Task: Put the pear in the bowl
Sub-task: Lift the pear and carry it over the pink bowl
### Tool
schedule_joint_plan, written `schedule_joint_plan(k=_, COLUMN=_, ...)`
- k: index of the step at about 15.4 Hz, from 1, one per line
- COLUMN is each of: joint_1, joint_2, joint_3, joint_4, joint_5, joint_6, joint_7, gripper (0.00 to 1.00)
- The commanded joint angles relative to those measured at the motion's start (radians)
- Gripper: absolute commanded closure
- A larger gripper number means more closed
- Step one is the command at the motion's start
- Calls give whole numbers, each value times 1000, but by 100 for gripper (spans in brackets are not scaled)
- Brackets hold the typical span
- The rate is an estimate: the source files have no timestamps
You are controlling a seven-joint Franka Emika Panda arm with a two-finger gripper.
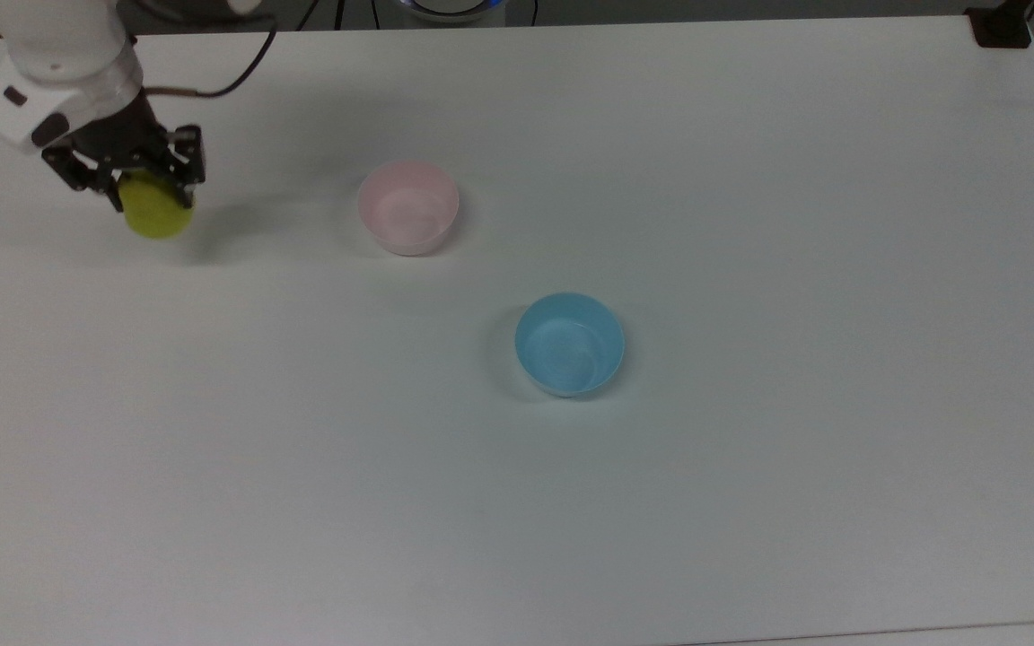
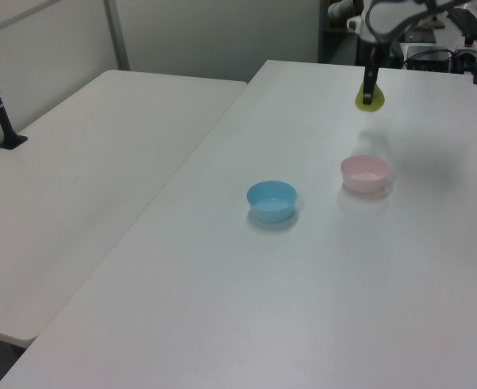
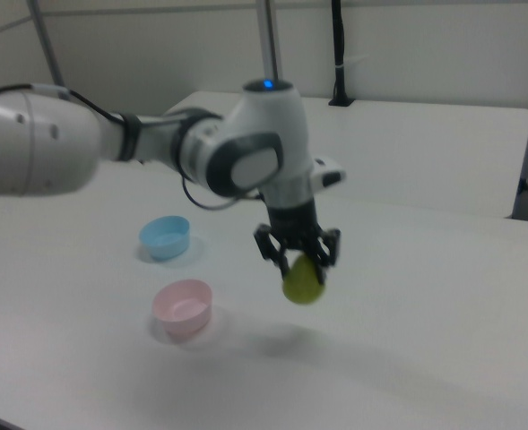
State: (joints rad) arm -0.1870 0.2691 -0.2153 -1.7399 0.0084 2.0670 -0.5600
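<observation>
The small, glossy yellow-green pear (image 1: 157,212) is held in the black two-finger gripper (image 1: 135,184) of the white robot arm (image 3: 57,152), with the fingers closed against its upper part. In the right view the pear (image 3: 302,281) is seen hanging clear of the white table (image 3: 443,340), its rounded base pointing down and a soft shadow lying on the tabletop beneath it. The gripper (image 3: 298,251) points downward in the same view, with the fruit projecting below the fingertips.

In the top view the pear is located near the top view's left edge, well apart from the small round pale pink plastic bowl (image 1: 407,207), which sits to the top view's right of it. The pink bowl is seen standing upright on the white table (image 1: 750,449). A small round light blue plastic bowl (image 1: 570,344) of similar size is placed further toward the top view's right and lower down, apart from the pink one.

In the left view the gripper (image 2: 370,83) and pear (image 2: 371,98) are seen at the far end of the table (image 2: 303,324), beyond the pink bowl (image 2: 365,173), with the blue bowl (image 2: 271,200) nearer the camera and toward the left view's left. A second white table (image 2: 76,203) is seen beside the first, on the left view's left.
</observation>
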Motion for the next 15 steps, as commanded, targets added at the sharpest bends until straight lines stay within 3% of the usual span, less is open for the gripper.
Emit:
schedule_joint_plan(k=1, joint_1=34, joint_2=-114, joint_3=63, joint_4=54, joint_5=-19, joint_6=-191, joint_7=98, gripper=88)
schedule_joint_plan(k=7, joint_1=41, joint_2=-261, joint_3=233, joint_4=46, joint_5=-21, joint_6=-344, joint_7=270, gripper=88)
schedule_joint_plan(k=9, joint_1=113, joint_2=-319, joint_3=238, joint_4=-47, joint_5=-19, joint_6=-326, joint_7=342, gripper=87)
schedule_joint_plan(k=13, joint_1=164, joint_2=-393, joint_3=246, joint_4=-249, joint_5=-18, joint_6=-159, joint_7=385, gripper=87)
schedule_joint_plan(k=15, joint_1=164, joint_2=-387, joint_3=266, joint_4=-305, joint_5=-18, joint_6=-89, joint_7=385, gripper=87)
